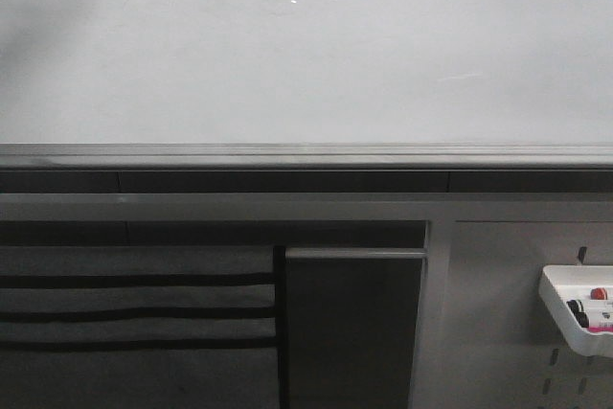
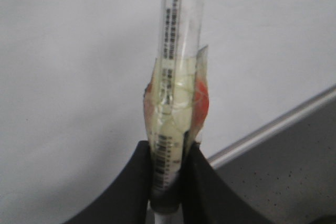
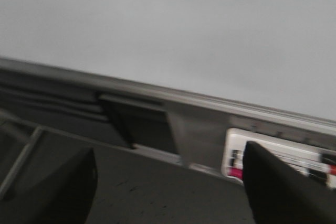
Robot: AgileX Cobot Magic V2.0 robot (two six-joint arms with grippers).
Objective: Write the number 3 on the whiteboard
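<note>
The whiteboard [image 1: 306,45] fills the upper half of the front view, glossy and blank; the number 3 is out of view in every frame. Neither gripper shows in the front view. In the left wrist view my left gripper [image 2: 169,150] is shut on a marker [image 2: 176,103], a clear-barrelled pen wrapped in yellowish tape with a red patch. It points away from the fingers over the whiteboard [image 2: 63,51]. My right gripper [image 3: 169,153] is open with nothing between its black fingers [image 3: 273,182], facing the whiteboard [image 3: 184,24] from a distance.
A grey metal frame rail [image 1: 306,155] runs under the board. Below it are dark slotted panels [image 1: 134,313] and a grey pegboard [image 1: 498,313]. A white tray [image 1: 560,318] of markers hangs on the pegboard at the right, also in the right wrist view as the tray [image 3: 233,145].
</note>
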